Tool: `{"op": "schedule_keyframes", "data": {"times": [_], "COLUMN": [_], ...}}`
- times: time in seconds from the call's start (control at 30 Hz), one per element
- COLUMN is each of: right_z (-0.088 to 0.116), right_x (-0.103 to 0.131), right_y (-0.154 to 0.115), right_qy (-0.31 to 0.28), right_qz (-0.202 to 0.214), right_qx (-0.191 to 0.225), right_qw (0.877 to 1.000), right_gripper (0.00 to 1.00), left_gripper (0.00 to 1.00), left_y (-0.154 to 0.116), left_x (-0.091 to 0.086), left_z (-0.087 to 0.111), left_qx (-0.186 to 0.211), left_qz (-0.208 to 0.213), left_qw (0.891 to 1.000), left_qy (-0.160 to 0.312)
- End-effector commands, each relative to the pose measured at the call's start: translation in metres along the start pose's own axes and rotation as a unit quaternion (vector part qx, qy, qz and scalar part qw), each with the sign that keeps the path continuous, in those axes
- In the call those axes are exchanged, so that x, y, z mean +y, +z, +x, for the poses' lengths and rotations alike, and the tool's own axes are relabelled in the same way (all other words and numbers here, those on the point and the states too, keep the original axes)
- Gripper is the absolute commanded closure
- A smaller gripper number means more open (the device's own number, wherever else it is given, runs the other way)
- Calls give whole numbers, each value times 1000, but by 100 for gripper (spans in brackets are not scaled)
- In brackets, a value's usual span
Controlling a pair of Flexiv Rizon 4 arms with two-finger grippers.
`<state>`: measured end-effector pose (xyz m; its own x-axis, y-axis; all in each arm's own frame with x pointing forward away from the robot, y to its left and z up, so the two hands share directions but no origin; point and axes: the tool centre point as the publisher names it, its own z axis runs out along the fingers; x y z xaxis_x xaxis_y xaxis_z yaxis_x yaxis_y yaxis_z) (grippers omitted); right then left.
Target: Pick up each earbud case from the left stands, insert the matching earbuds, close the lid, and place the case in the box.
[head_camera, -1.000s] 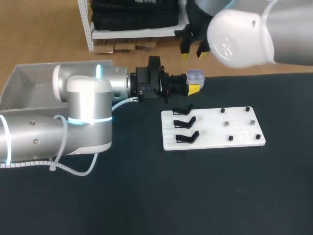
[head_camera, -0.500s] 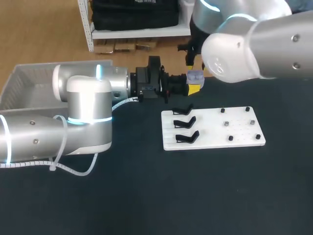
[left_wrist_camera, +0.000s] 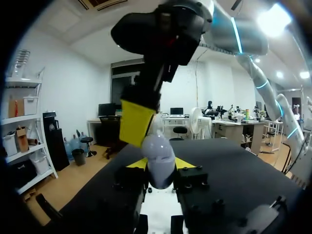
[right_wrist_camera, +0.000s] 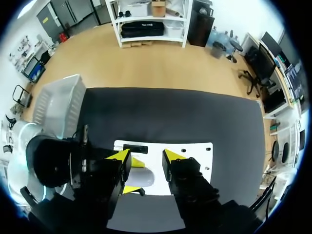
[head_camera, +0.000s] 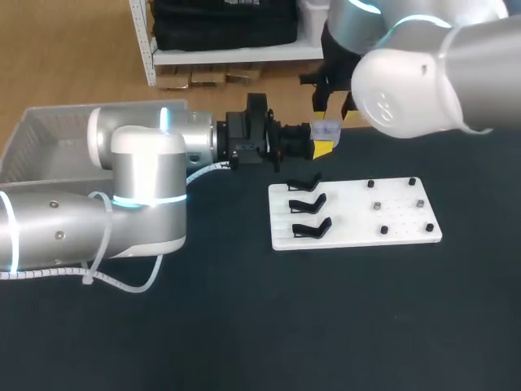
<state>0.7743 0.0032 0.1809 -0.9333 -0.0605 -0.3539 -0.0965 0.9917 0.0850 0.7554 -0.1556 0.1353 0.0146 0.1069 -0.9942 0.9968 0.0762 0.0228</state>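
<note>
- Head view: left claw (head_camera: 322,138) is clamped on the pale earbud case (head_camera: 326,128), which sits between its tips, off the bench (head_camera: 244,326).
- Right wrist view: right claw (right_wrist_camera: 145,158) has its fingers apart, with the case just beneath the gap and untouched.
- Judgement: the case appears light, rigid, smooth and rounded, so probably slippery. Grip its broad flanks, clear of the lid seam.
- Lid state: cannot tell.

Nothing legible to call here: no text, label, number or sign can be made out on the earbud case (head_camera: 325,127), the white board (head_camera: 399,218) or the box (head_camera: 37,130).
</note>
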Motion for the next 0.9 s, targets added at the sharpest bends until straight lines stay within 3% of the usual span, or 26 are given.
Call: {"op": "schedule_keyframes", "data": {"times": [0.03,0.07,0.13,0.17,0.2,0.23,0.4,0.47,0.7,0.9], "right_z": [0,-2,-6,-6,-6,-6,5,13,13,13], "right_x": [-6,-7,-10,-11,-12,-13,-31,-41,-41,-41], "right_y": [-17,-21,-28,-30,-33,-36,-41,-37,-37,-37], "right_qy": [46,56,76,82,92,102,180,208,208,208], "right_qz": [-22,-28,-37,-42,-50,-58,-99,-109,-109,-109], "right_qx": [-67,-67,-97,-106,-119,-128,-156,-148,-148,-148], "right_qw": [996,996,992,990,987,985,966,961,961,961], "right_gripper": [61,70,69,57,14,0,0,0,0,0], "left_gripper": [100,100,100,100,100,100,100,100,100,100], "left_y": [0,0,0,0,0,0,-9,-28,-105,-177], "left_x": [-1,-1,-1,-1,-1,-1,0,1,4,19], "left_z": [2,2,2,2,2,2,-1,-7,-25,-34], "left_qx": [-4,-4,-4,-4,-4,-4,-6,-7,16,37], "left_qz": [-3,-3,-3,-3,-3,-3,-6,-20,-46,-66], "left_qw": [1000,1000,1000,1000,1000,1000,1000,1000,998,995], "left_qy": [2,2,2,2,2,2,6,14,43,60]}}
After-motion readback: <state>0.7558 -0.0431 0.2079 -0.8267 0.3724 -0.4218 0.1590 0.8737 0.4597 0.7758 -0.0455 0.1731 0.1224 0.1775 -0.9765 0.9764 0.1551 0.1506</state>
